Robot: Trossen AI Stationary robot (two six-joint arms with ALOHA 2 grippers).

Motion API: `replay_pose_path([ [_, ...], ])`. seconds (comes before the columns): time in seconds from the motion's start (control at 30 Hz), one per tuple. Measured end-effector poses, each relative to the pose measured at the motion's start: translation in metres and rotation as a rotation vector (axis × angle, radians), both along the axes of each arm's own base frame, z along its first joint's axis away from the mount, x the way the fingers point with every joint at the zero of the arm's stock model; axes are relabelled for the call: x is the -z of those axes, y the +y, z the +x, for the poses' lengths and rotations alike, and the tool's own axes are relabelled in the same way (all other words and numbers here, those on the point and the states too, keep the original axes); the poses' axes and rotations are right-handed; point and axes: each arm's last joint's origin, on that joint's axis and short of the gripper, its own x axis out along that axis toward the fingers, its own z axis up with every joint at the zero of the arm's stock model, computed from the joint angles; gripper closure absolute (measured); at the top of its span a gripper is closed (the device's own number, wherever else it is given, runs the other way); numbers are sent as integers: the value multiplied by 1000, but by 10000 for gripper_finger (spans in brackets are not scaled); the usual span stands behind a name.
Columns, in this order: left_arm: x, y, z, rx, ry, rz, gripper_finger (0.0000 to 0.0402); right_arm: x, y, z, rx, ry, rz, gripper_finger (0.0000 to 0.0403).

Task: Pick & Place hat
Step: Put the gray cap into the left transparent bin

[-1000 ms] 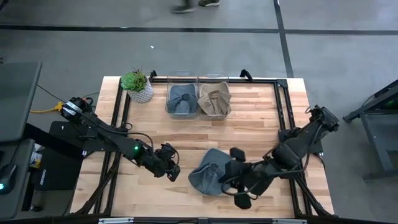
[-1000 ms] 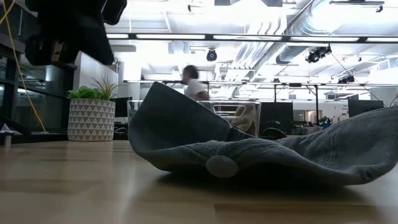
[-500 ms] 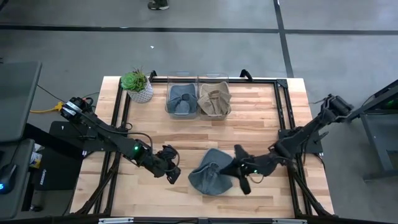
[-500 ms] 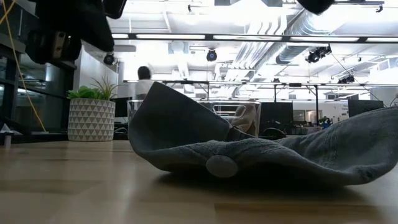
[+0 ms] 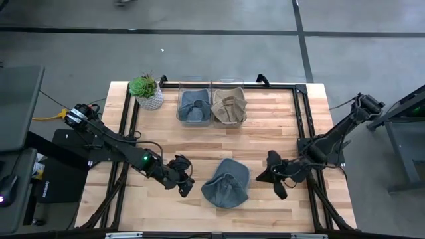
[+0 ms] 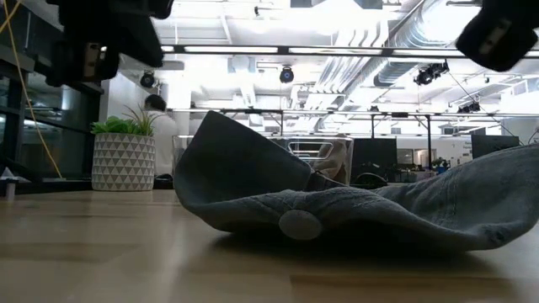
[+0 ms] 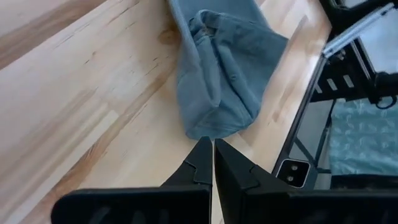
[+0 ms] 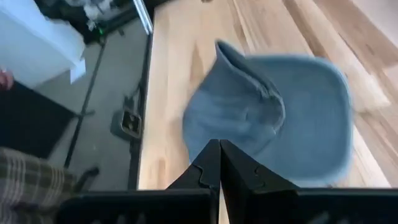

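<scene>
Hat [image 5: 226,188] flat on worktop [image 5: 265,139], between both tools.
Left tool [image 5: 184,186] shut, empty, seemingly nearer; right tool [image 5: 271,174] shut, empty, opposite side.

Likely industrial lab or open workshop: exposed ceiling ducts [image 6: 370,63], strip lights, concrete floor [image 5: 219,53].

Bare table [image 5: 279,129] between bins [image 5: 211,106] and hat [image 5: 226,184]; plant [image 5: 147,91] blocks far-left corner
</scene>
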Motion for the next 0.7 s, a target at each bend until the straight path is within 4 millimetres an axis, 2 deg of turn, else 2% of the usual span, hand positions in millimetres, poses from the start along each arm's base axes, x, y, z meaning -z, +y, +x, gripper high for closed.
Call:
replay_pose_path([
  [0.13,7,-4,7,49,-29,67,379,4,-6,-8,-29,73,-33,399],
  [0.27,14,-10,17,80,-73,76,324,8,-8,-12,-52,131,-56,379],
  [0.43,24,-14,28,62,-103,61,234,10,-9,-14,-69,163,-67,328],
  [0.53,23,-15,32,55,-144,43,183,11,-9,-15,-83,171,-86,291],
  [0.7,21,-16,33,83,-175,73,123,12,-9,-15,-102,169,-116,237],
])
